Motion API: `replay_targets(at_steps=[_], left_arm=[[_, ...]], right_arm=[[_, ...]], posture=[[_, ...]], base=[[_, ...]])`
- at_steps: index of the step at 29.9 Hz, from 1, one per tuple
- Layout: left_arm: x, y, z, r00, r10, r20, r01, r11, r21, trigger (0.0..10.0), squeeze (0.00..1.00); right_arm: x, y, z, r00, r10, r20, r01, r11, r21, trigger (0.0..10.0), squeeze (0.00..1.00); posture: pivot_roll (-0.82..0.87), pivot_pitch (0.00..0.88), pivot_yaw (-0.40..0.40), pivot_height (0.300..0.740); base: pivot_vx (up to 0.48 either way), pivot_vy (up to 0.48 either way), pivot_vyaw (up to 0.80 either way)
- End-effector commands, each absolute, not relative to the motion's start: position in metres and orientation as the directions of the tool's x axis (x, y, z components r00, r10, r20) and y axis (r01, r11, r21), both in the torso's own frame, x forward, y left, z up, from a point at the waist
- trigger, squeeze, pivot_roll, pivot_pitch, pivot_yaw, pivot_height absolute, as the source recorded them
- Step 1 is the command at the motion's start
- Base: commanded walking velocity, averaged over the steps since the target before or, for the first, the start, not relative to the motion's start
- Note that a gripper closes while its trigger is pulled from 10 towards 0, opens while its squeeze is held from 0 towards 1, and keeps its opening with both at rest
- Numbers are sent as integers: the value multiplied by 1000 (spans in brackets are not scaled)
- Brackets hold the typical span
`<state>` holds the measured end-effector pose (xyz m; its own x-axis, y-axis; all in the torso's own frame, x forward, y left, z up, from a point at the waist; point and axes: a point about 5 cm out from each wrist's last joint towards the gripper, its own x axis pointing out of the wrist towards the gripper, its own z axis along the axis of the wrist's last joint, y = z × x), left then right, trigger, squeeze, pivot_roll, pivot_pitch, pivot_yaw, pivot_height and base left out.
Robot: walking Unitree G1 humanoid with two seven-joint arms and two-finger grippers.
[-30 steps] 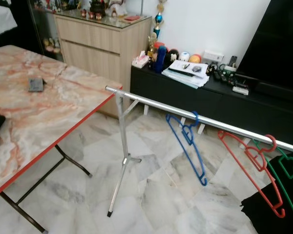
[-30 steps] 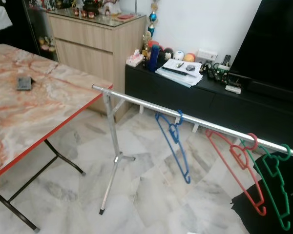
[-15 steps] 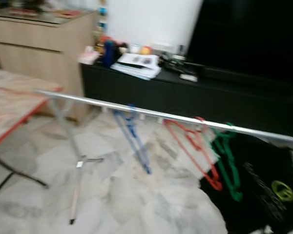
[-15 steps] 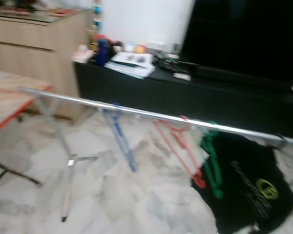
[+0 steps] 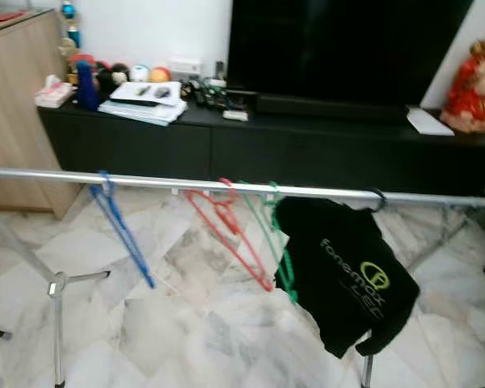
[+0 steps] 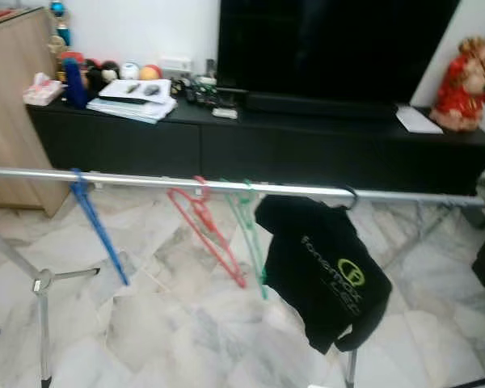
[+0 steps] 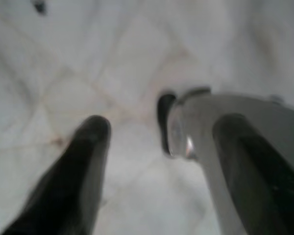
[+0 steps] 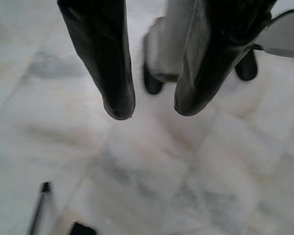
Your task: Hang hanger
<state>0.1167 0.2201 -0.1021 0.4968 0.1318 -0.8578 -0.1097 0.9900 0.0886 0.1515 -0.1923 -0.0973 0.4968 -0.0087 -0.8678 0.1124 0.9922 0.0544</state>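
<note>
Rail (image 5: 178,184): blue hanger (image 5: 121,230), red hanger (image 5: 230,238), green hanger (image 5: 276,250), black shirt (image 5: 347,271) hanging | left gripper (image 7: 157,147), right gripper (image 8: 152,105): hanging parted, carrying nothing | hanging looking done.

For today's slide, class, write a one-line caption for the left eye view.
Silver clothes rail carrying blue hanger, red hanger, green hanger and a black T-shirt, before a dark TV cabinet.

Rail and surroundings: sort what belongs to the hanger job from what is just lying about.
Belongs to the job:
silver rail
blue hanger
red hanger
green hanger
black T-shirt hung on the rail
left hand and right hand, both open, empty, over the floor

Just lying about:
papers
balls
tissue box
red figurine
television
</note>
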Motion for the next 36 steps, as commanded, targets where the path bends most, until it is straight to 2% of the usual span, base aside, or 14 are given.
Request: replay_targets(at_steps=[1, 8, 36], left_arm=[[108, 220, -105, 474, 130, -871, -83, 991, 103, 10000, 0], [100, 219, -107, 459, 131, -878, -77, 991, 108, 10000, 0], [101, 223, -106, 454, 135, -880, -77, 991, 113, 10000, 0]], right_arm=[[156, -189, -96, 511, -6, -859, 121, 991, 65, 10000, 0], [157, -189, -96, 512, -6, -859, 124, 990, 67, 10000, 0], [157, -189, -96, 513, -5, -859, 123, 990, 67, 10000, 0]], posture=[[15, 18, -29, 740], [13, 14, -25, 740], [11, 8, -23, 740]], base=[[0, -285, 0], [0, -287, 0], [0, -282, 0]])
